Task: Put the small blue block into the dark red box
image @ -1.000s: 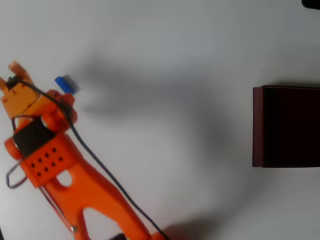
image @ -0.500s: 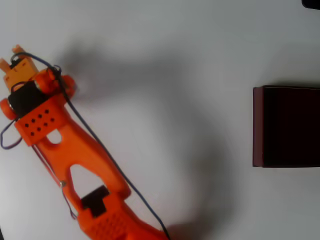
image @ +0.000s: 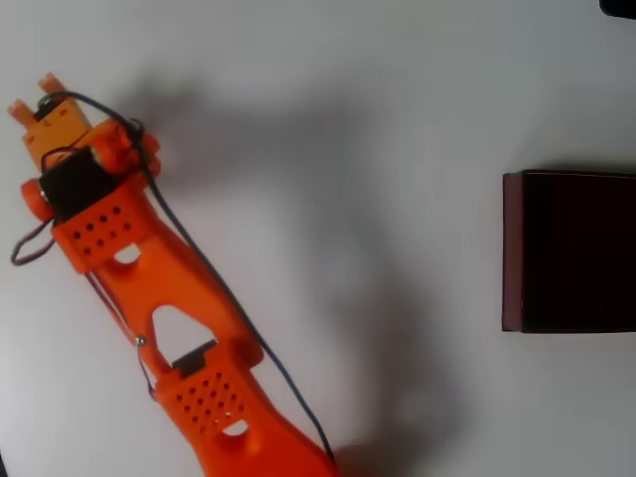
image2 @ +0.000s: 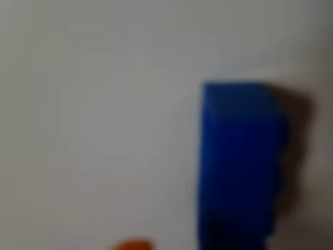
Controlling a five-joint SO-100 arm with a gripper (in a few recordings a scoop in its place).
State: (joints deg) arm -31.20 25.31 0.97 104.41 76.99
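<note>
Since a second ago the orange arm (image: 149,298) has swung over the small blue block (image2: 237,166), which the wrist view shows blurred and very close, lying on the white tabletop (image: 328,79) near its top-left corner in the overhead view. Whether the gripper (image: 45,99) is apart or together I cannot tell. Best centre the block between the fingers before closing; the dark red box (image: 571,250) waits well apart at the right edge.

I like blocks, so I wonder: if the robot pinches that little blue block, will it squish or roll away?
Probably not. The small blue block looks like a hard brick with flat sides and straight edges, so it should stay stiff and sit still rather than roll. It looks small, so it is likely light and might skid on the smooth white table if nudged.
</note>
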